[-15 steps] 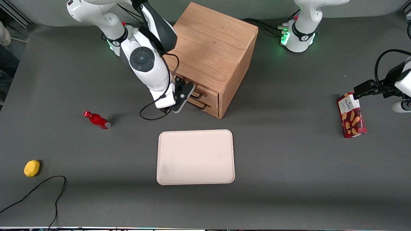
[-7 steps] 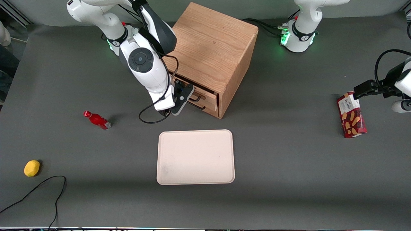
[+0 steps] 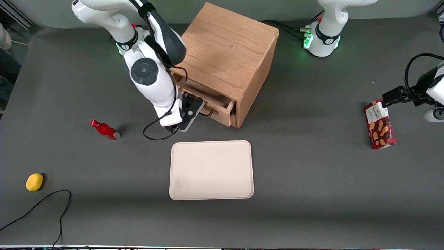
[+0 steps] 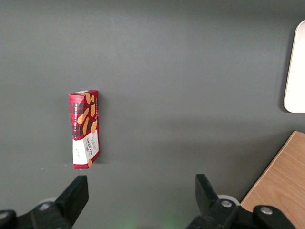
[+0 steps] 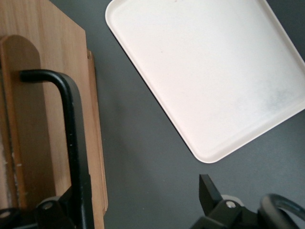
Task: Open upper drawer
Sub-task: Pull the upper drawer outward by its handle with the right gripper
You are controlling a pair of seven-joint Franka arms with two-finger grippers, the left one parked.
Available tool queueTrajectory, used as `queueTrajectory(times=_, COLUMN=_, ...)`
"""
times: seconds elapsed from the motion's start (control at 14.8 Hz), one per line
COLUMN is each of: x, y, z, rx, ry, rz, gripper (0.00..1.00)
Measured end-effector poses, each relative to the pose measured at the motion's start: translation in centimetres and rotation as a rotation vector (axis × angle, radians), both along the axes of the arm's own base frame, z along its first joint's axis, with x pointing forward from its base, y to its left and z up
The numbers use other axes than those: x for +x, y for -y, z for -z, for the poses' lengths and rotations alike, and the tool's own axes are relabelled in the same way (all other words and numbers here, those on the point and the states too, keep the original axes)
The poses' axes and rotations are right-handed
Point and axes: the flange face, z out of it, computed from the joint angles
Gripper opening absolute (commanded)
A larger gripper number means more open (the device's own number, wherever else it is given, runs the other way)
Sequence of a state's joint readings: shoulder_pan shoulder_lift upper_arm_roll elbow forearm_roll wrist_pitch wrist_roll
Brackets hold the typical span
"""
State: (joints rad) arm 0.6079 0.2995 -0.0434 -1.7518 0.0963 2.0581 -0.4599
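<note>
The oak cabinet [image 3: 229,52] stands on the grey table. Its upper drawer [image 3: 222,118] is pulled partly out, and its hollow inside shows under the cabinet's top edge. My right gripper [image 3: 194,107] is at the drawer's front, at the black wire handle [image 3: 207,113]. In the right wrist view the handle [image 5: 71,124] runs along the drawer front [image 5: 43,119], right beside one finger [image 5: 62,210]. The other finger [image 5: 206,188] stands far apart from it over bare table. The gripper [image 5: 138,191] is open. The lower drawer is hidden under the upper one.
A cream tray [image 3: 211,170] lies nearer the front camera than the cabinet; it also shows in the right wrist view [image 5: 205,71]. A red bottle [image 3: 104,130] and a yellow lemon [image 3: 34,182] lie toward the working arm's end. A red cookie box [image 3: 379,124] lies toward the parked arm's end.
My gripper has moved away from the cabinet toward the front camera, and the upper drawer has slid out with it, from shut to partly open.
</note>
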Motion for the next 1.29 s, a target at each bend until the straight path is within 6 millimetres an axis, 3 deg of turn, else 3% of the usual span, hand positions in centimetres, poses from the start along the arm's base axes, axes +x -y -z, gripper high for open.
queueTrajectory(times=0.61, x=1.5, y=0.4, z=-0.1, rx=-0.001, ry=0.0, rz=0.016, gripper=1.0)
queueTrajectory(times=1.29, x=4.4, y=3.2, z=-0.1, rx=0.004, ry=0.012, rz=0.074, gripper=1.0)
